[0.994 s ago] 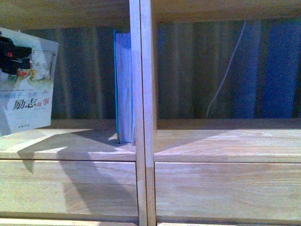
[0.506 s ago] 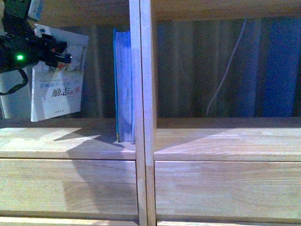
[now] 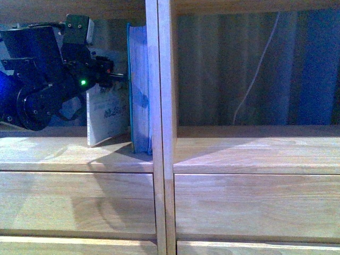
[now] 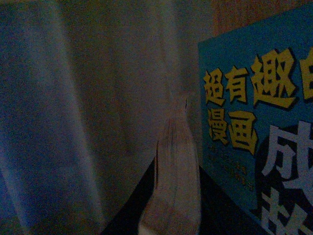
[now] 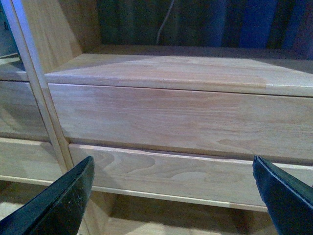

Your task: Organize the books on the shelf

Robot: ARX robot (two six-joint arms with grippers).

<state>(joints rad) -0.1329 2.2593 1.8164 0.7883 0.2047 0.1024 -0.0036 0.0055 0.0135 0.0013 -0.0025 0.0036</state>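
In the front view my left gripper (image 3: 110,75) is shut on the thin white paperback (image 3: 108,118). It holds the paperback upright inside the left compartment of the light-wood shelf (image 3: 64,159). The paperback's lower edge is at the shelf board, close beside the teal book (image 3: 139,90), which stands against the centre divider. In the left wrist view the paperback (image 4: 175,166) shows edge-on between the dark jaws of the left gripper (image 4: 171,220). The teal book's cover (image 4: 254,122), with yellow characters, is right beside it. My right gripper (image 5: 176,196) is open and empty, facing the shelf's drawer fronts (image 5: 171,115).
The right compartment holds no books. A white cable (image 3: 255,74) hangs behind it against a grey and blue curtain. Plain drawer fronts (image 3: 255,204) run below both compartments. The centre divider (image 3: 159,159) separates the two columns.
My left gripper has carried the paperback to the right, from the left edge into the compartment beside the teal book. The paperback has turned from cover-facing to a slant, its cover still showing.
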